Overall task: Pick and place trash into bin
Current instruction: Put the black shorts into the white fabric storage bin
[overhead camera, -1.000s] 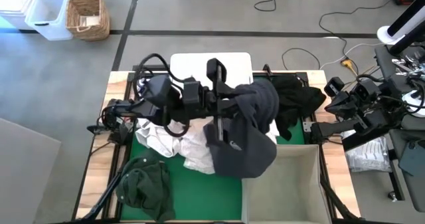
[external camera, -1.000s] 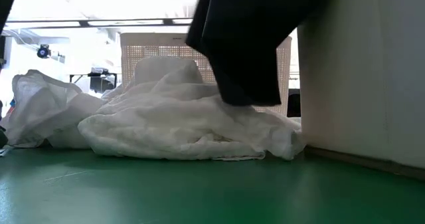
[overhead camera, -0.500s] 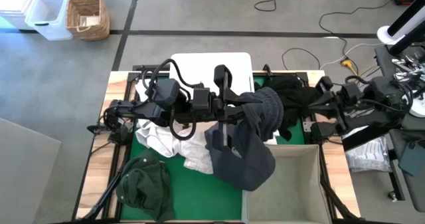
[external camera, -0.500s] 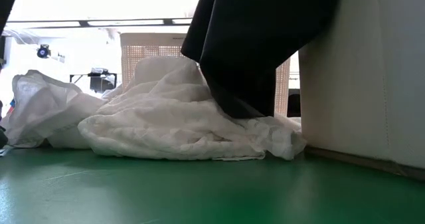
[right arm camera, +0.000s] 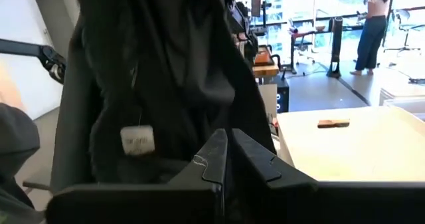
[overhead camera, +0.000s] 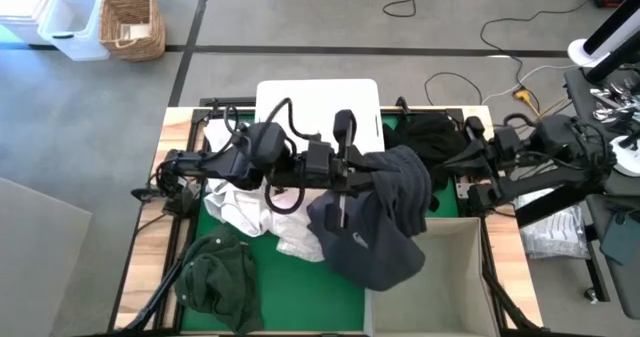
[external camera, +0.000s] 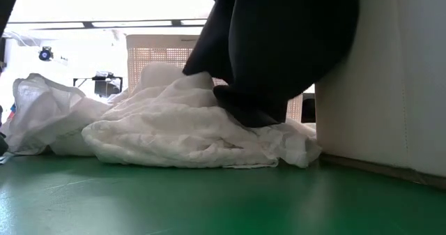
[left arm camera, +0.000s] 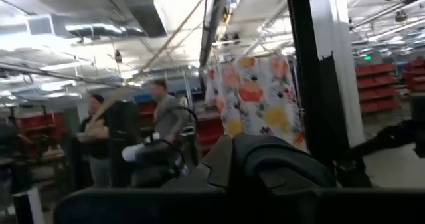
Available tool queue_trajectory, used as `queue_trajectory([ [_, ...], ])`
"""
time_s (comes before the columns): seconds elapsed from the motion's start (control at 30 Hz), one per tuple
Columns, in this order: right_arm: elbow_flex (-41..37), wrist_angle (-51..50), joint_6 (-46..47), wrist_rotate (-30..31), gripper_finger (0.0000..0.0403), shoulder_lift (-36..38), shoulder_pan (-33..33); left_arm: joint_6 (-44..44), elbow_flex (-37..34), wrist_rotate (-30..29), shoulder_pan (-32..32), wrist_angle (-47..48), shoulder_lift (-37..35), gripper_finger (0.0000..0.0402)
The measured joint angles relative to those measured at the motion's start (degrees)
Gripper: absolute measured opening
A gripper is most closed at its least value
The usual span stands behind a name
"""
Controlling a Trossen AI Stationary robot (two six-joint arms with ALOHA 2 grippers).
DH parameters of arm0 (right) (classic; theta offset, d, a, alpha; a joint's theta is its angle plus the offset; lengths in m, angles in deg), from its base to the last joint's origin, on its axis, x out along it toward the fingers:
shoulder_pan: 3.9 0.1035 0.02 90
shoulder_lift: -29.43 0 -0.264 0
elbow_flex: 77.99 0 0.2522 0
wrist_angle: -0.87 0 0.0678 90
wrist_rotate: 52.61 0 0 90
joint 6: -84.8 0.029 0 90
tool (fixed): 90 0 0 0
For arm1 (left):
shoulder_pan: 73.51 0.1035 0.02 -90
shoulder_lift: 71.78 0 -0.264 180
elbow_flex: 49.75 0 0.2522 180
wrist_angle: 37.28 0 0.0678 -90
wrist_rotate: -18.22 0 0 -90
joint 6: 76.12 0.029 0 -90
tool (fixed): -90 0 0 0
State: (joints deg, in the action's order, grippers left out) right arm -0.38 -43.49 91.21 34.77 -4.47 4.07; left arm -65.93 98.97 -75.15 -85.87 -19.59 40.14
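Dark garment [overhead camera: 375,227] draped from clenched left gripper [overhead camera: 352,180], beside white tub [overhead camera: 430,282].

High cam is looking straight down on the whole table [overhead camera: 150,192]. Low cam is sitting at mat level, facing across, very close to the white sheets [external camera: 188,127] and dark garment [external camera: 279,47] at 12 o'clock; both views are sharing these. Wrist cams are facing out into the room
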Motion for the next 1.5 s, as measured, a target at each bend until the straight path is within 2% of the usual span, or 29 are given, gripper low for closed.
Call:
queue_trajectory([
  [0.2,1.6,-0.4,-0.1,-2.4,0.0013,0.6,0.0,-1.3,0.0,2.0,0.0,2.5,2.7,0.0000],
  [0.73,1.5,-2.7,0.0,-2.3,0.0013,3.1,0.0,-7.4,-0.1,13.0,0.1,4.8,11.6,0.0000],
  [0.9,1.5,-3.3,0.0,-2.3,0.0013,3.4,0.0,-8.5,-0.1,14.4,0.8,3.7,13.4,0.0000],
  [1.07,1.5,-3.8,0.0,-2.3,0.0013,3.4,0.0,-13.8,-0.1,14.5,1.1,4.7,15.5,0.0007],
  [1.23,1.5,-3.9,0.0,-2.3,0.0013,3.5,0.0,-15.5,-0.1,15.8,1.5,9.3,16.1,0.0049],
  [1.37,1.5,-4.1,0.0,-2.3,0.0013,3.5,0.0,-16.3,-0.1,16.0,1.7,13.7,16.3,0.0114],
  [1.5,1.5,-4.1,0.0,-2.3,0.0013,3.5,0.0,-21.7,-0.1,14.4,1.9,18.2,16.3,0.0184],
])
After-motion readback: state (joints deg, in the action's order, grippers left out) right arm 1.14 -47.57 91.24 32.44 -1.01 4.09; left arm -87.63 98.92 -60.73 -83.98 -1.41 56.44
